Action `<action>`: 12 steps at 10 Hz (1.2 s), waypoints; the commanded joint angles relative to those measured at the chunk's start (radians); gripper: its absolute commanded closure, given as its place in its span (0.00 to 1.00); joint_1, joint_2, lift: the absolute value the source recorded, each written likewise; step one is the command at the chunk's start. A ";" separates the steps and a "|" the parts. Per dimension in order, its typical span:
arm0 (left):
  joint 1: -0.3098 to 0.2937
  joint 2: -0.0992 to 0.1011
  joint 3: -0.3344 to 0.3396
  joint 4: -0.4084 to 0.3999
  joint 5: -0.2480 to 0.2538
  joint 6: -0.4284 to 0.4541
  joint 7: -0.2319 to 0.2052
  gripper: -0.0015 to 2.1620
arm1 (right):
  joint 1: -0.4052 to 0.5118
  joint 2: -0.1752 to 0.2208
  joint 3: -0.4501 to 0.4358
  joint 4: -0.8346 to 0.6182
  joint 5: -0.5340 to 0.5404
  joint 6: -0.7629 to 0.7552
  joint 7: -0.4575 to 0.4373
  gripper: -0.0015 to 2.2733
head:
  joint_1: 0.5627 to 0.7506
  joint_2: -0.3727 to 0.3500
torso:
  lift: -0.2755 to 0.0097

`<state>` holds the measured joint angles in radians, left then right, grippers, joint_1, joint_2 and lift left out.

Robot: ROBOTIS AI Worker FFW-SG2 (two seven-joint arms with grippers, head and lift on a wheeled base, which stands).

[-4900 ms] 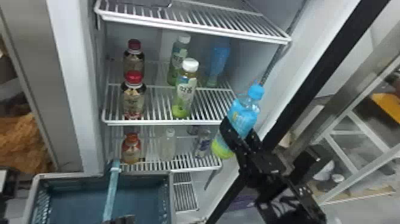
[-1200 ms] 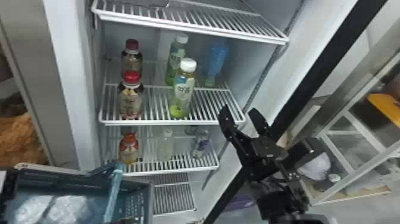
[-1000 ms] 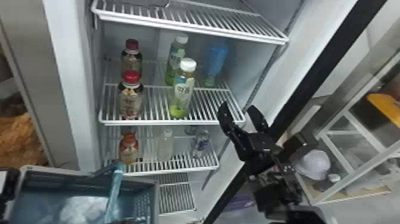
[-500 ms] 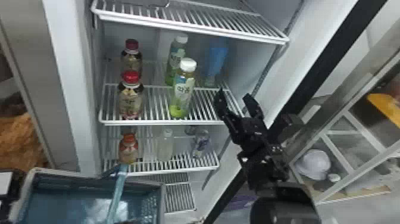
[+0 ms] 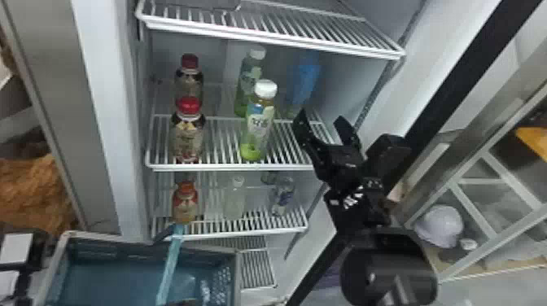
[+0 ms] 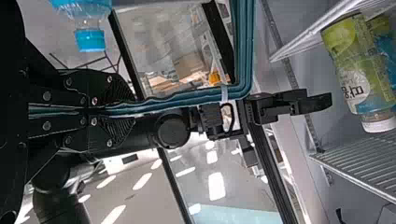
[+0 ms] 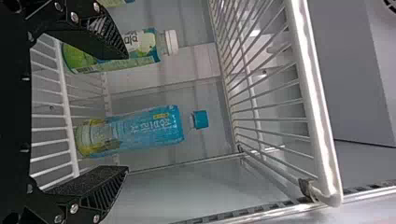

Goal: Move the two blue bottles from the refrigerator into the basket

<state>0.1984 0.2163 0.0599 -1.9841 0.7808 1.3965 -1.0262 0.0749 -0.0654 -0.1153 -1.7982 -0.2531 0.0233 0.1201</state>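
Head view has the right gripper [image 5: 320, 117] wide open and empty now instead of hugging a bottle, edging up toward the blue bottle [image 5: 304, 79] at the shelf's [image 5: 219, 167] far right, so grab two's probably next for the basket [image 5: 237, 268], near left.

Red-capped bottles [image 5: 188, 136] stand near white-capped green bottles [image 5: 258, 124].

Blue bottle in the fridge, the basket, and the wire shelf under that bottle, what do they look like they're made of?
Blue bottle: likely plastic, see-through near its base, with a blue wrap.
Basket: probably smooth plastic, given its molded, perforated wall.
Wire shelf: seemingly metal with a glossy white coating, judging by its thin, shiny rods.
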 commanded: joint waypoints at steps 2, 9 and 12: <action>-0.005 0.002 -0.003 0.007 0.000 0.000 0.000 0.55 | -0.063 -0.001 -0.001 0.064 0.023 0.004 -0.010 0.08 | 0.70 0.07 | 0.97; -0.014 0.003 -0.011 0.024 0.003 0.000 0.002 0.55 | -0.200 -0.004 -0.003 0.214 0.060 0.070 -0.020 0.08 | 0.70 0.08 | 0.97; -0.024 0.005 -0.020 0.037 0.003 0.000 0.003 0.55 | -0.271 -0.007 -0.003 0.275 0.067 0.077 -0.022 0.08 | 0.70 0.08 | 0.97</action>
<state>0.1762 0.2203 0.0420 -1.9507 0.7839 1.3965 -1.0231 -0.1829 -0.0713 -0.1181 -1.5345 -0.1891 0.0962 0.0982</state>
